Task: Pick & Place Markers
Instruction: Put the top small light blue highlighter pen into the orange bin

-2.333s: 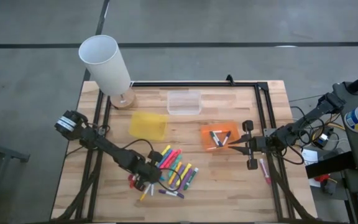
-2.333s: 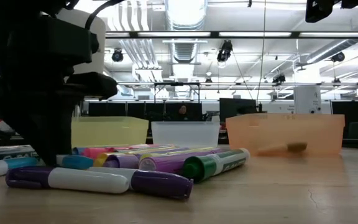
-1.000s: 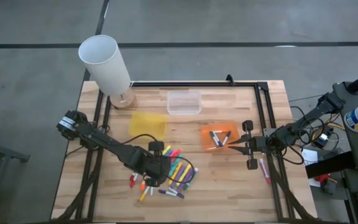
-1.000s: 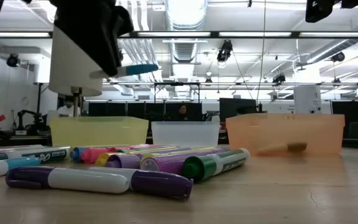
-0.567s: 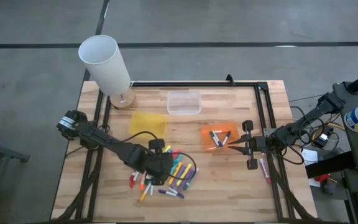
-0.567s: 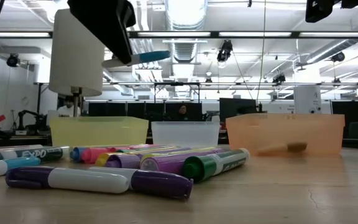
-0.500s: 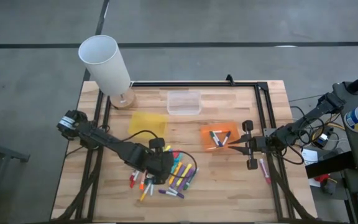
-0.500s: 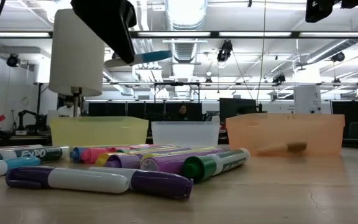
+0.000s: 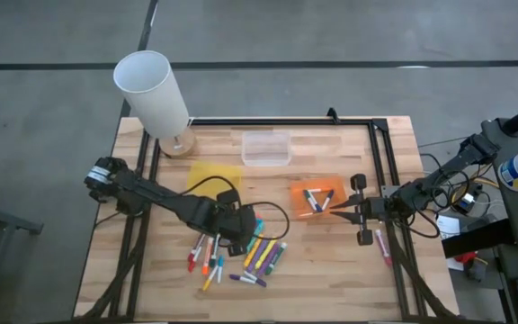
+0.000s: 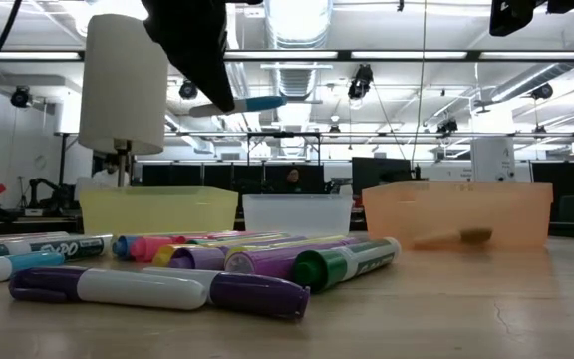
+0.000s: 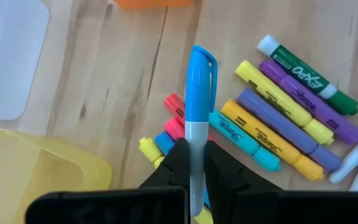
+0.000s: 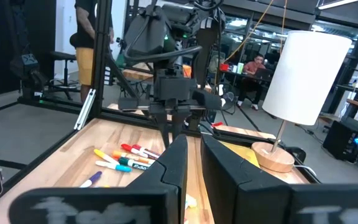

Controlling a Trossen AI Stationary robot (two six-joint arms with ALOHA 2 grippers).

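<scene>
My left gripper (image 9: 244, 227) hangs above the loose pile of markers (image 9: 261, 252) near the table's front middle, shut on a marker with a blue cap (image 11: 199, 81). In the low view this marker (image 10: 239, 105) shows high above the pile (image 10: 247, 261). Several more markers lie to the left (image 9: 207, 256). The orange tray (image 9: 317, 209) at centre right holds a few markers. My right gripper (image 9: 334, 209) waits shut beside that tray's right end, holding nothing. My left gripper pinches the marker's pale barrel (image 11: 196, 132), just behind the blue cap, between its two fingers (image 11: 178, 158). The marker lies across the fingers, its cap sticking out on one side and its barrel on the other. The fingers slant down from the table's left. The marker is lifted clear, roughly level.
A yellow tray (image 9: 214, 180) and a clear tray (image 9: 266, 148) stand behind the pile. A white lamp (image 9: 154, 90) stands at the far left corner. A black frame (image 9: 380, 180) edges the work area. One pink marker (image 9: 383, 246) lies by the right rail.
My left gripper has carried the blue-capped marker toward the table's far and right edges, rising well above the pile, and has rolled about its own axis. It stays shut on the marker. The pile has not moved.
</scene>
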